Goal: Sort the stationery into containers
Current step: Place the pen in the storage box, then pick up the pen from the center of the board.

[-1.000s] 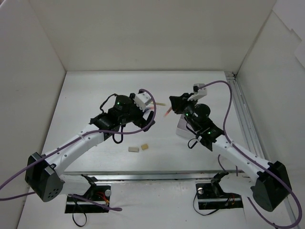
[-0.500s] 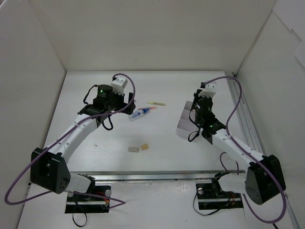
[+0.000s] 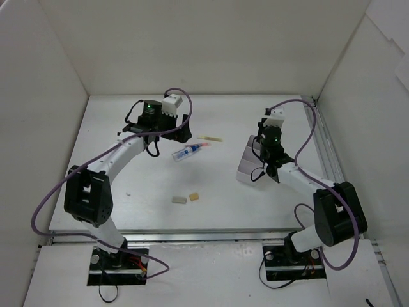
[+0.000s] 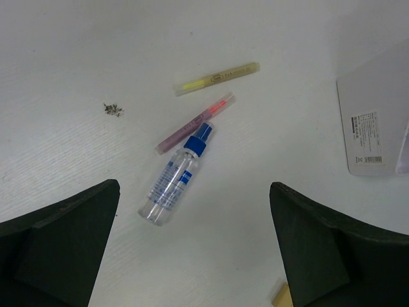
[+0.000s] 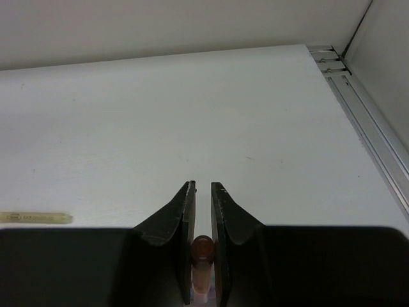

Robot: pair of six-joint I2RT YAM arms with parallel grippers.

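My right gripper (image 5: pixel 203 187) is shut on a reddish pen (image 5: pixel 203 256) that stands upright between its fingers. In the top view this gripper (image 3: pixel 263 132) hovers over the far end of the white box (image 3: pixel 246 167). My left gripper (image 4: pixel 195 243) is open and empty, hanging above the table (image 3: pixel 181 131) to the left of the loose stationery. Below it lie a clear tube with a blue end (image 4: pixel 176 182), a grey pen with a red tip (image 4: pixel 195 121) and a pale yellow pen (image 4: pixel 217 78). Two beige erasers (image 3: pixel 179 199) (image 3: pixel 194 196) lie nearer the front.
White walls close in the table on three sides. A metal rail (image 3: pixel 326 150) runs along the right edge, just beyond the box. A few dark crumbs (image 4: pixel 114 109) lie on the table left of the pens.
My left arm has pulled back a little to the left, uncovering the tube and pens on the table. My right gripper has carried the reddish pen rightward to above the white box.
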